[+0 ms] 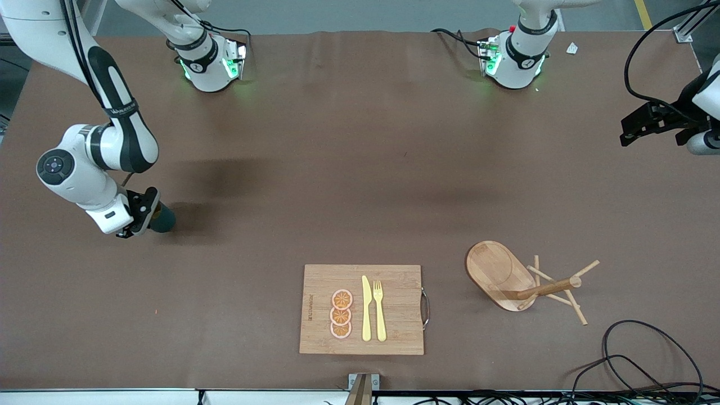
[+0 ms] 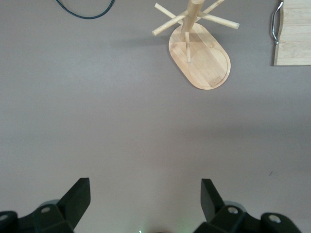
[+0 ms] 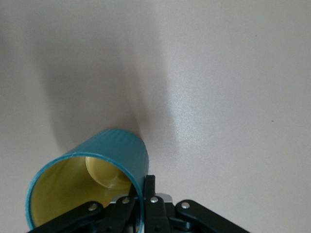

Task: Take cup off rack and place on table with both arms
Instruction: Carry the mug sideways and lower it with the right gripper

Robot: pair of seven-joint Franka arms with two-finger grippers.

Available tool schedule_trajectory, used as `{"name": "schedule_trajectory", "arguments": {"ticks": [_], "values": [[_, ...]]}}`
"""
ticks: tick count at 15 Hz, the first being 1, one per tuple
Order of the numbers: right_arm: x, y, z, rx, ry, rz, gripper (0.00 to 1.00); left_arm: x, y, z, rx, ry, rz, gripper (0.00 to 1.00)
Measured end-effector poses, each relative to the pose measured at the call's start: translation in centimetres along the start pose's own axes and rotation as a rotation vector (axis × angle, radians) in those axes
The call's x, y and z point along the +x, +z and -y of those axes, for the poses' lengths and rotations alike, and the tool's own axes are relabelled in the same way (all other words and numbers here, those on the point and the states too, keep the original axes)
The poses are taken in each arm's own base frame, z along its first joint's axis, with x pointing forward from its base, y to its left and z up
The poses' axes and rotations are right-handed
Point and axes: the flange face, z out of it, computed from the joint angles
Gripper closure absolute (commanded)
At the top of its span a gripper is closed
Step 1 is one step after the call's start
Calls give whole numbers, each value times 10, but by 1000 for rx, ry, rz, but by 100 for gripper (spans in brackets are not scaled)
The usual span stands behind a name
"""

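Our right tool (image 1: 147, 211) is pinching the cup (image 1: 161, 219) by its wall, low at the right arm's end of the surface (image 1: 337, 169); we should seat its base flat before releasing. Left tool (image 2: 146, 199) waits, spread empty, off the rack (image 1: 506, 275)

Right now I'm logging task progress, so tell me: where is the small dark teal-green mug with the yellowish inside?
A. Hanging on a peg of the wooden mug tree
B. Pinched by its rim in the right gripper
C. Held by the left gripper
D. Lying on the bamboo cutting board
B: the right gripper is shut on the rim of the teal-green mug toward the right arm's end of the brown table, while the wooden mug tree holds nothing and the left gripper is open and waiting.
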Motion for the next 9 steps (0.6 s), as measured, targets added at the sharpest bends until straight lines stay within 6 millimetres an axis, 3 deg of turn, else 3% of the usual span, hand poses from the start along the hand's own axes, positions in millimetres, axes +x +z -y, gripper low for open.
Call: {"name": "schedule_trajectory", "arguments": {"ticks": [1,2,9], "values": [[0,0,0,0,-1,0,26,0,0,1,0,-3,1,0],[0,0,0,-2,-2,0,0,0,1,2,0,-5,1,0],[0,-3,-4,-9,10,0,0,0,0,4,0,-8,-2,0]]}}
